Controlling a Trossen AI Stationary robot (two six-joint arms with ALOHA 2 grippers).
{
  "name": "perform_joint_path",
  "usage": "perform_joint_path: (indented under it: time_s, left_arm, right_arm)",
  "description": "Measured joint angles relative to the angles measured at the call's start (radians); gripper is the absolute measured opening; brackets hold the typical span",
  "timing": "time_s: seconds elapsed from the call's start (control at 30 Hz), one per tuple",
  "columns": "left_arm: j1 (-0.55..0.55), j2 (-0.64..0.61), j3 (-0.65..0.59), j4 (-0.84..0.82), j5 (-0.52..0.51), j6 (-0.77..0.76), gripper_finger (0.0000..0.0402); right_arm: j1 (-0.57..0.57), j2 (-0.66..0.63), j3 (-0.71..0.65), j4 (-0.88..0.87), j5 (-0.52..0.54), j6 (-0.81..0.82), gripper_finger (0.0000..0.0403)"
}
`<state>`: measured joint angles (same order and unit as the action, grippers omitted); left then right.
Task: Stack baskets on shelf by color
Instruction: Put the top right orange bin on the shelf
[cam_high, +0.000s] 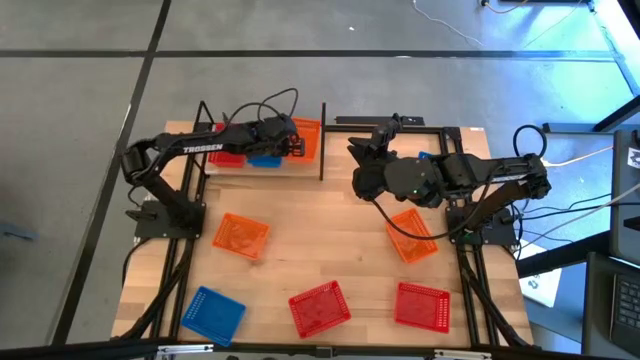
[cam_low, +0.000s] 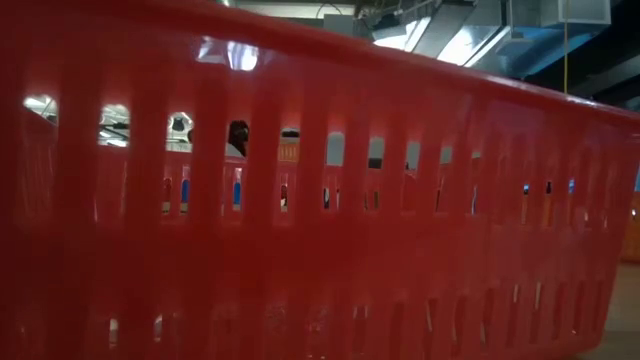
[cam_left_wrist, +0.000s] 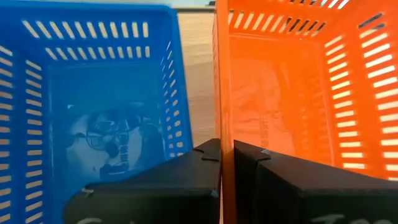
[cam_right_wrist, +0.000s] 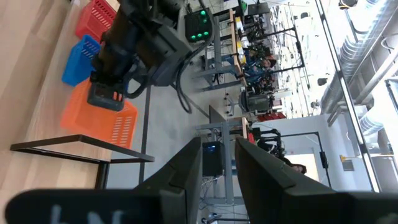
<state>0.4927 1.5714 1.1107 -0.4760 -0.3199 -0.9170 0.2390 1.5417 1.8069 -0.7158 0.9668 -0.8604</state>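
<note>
On the shelf (cam_high: 240, 168) at the table's far left stand a red basket (cam_high: 228, 152), a blue basket (cam_high: 265, 158) and an orange basket (cam_high: 308, 140) side by side. My left gripper (cam_high: 291, 137) is shut on the orange one, right beside the blue basket (cam_left_wrist: 93, 112). Whether the orange basket (cam_right_wrist: 102, 121) rests on the board I cannot tell. My right gripper (cam_right_wrist: 217, 162) hangs open and empty high over the table's middle right (cam_high: 358, 148). Loose on the table lie two orange baskets (cam_high: 241, 236) (cam_high: 412, 236), two red ones (cam_high: 320, 307) (cam_high: 422, 305) and two blue ones (cam_high: 212, 312). My left gripper pinches the orange basket's side wall (cam_left_wrist: 224, 127), the one facing the blue basket, at its top rim. One finger (cam_left_wrist: 186, 180) is outside the basket and the other (cam_left_wrist: 298, 186) is inside. The fingers come slanting down from the near left. The basket sits upright, opening up.
A black rod frame (cam_high: 400, 124) stands at the far right, behind the right arm. An upright post (cam_high: 322, 140) rises just right of the orange basket. A red basket's wall (cam_low: 320, 200) fills the low view. Free wood shows mid-table (cam_high: 320, 230).
</note>
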Motion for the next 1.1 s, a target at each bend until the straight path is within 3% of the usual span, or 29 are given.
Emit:
perform_joint_path:
  time_s: [1.1]
  left_arm:
    - [0.009,0.073,0.000,0.014,0.022,-0.011,0.0000]
  right_arm:
    - [0.000,0.000,0.000,-0.010,0.000,0.000,0.0099]
